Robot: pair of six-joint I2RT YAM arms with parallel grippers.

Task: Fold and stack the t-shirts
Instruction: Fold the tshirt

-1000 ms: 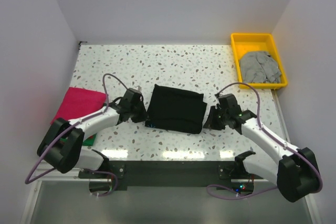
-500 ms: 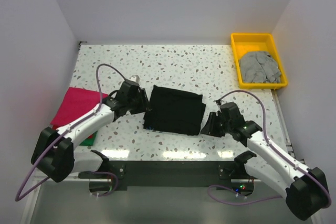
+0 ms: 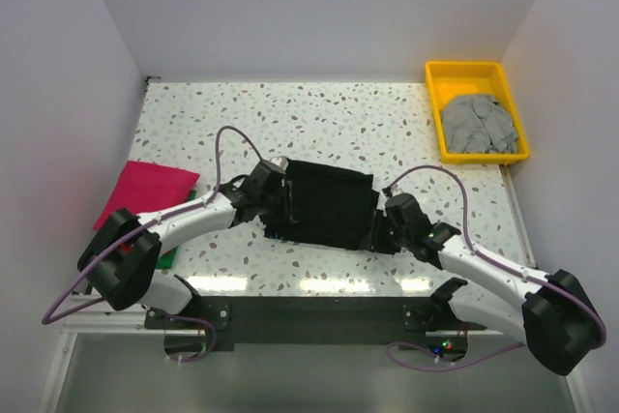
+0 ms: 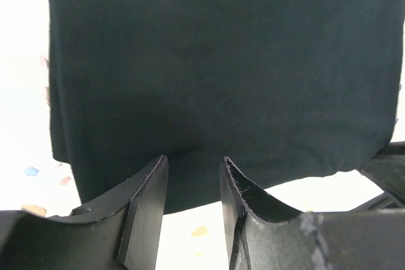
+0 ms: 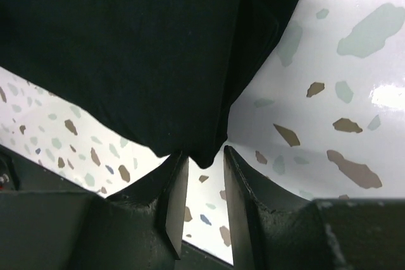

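Black t-shirt (image 3: 327,202) lies folded into a flat rectangle at the centre of the table (image 3: 319,118), same spot as a second ago. Main change: both arms have closed in on it. Left gripper (image 3: 282,202), earlier standing off the shirt's left side, now sits right at the left edge; in the wrist view its fingers (image 4: 149,200) are parted with the cloth's hem lying in the gap, not pinched. Right gripper (image 3: 379,229), earlier a little clear of the right side, is now at the shirt's near right corner; its fingers (image 5: 176,194) are also released, and the corner's tip points into the gap between them. Magenta t-shirt (image 3: 145,192) is folded at the far left, unchanged, more of it showing now that the left arm has swung inward. A sliver of green t-shirt (image 3: 166,260) peeks out beside the left arm's base. Grey t-shirt (image 3: 476,123) is crumpled in the yellow tray (image 3: 464,70) at the far right, unchanged
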